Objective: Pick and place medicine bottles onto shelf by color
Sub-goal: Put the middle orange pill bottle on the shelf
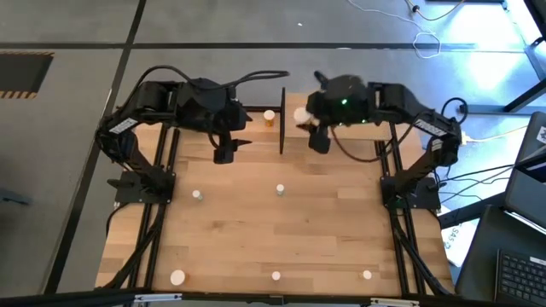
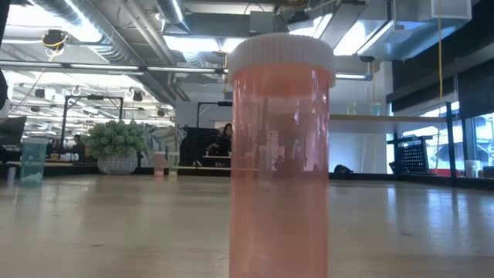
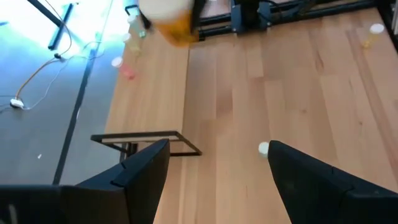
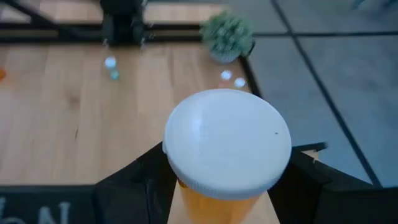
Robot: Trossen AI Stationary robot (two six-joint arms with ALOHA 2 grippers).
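Right gripper (image 4: 224,180) clamped around a large orange medicine bottle (image 4: 225,152) at the far middle of the table (image 1: 281,230).

Seen from the right wrist: white cap between the two dark fingers (image 4: 134,180), orange body below it, fingers pressed on both sides. From above, held bottle's cap (image 1: 300,115) just right of the thin black upright of the shelf (image 1: 282,111), at the far edge. Another orange bottle (image 1: 270,118) just left of that upright. Left gripper (image 3: 217,168) hanging over the far left part of the wood, fingers spread wide, nothing between them. Small white-capped bottles scattered on the tabletop: one at middle (image 1: 280,189), one at left (image 1: 197,194), three along the near edge (image 1: 177,277). In the low view, a pink-red bottle (image 2: 279,154) with white cap standing upright very close to the camera; green plant ball (image 2: 116,143) in a pot far behind, left.
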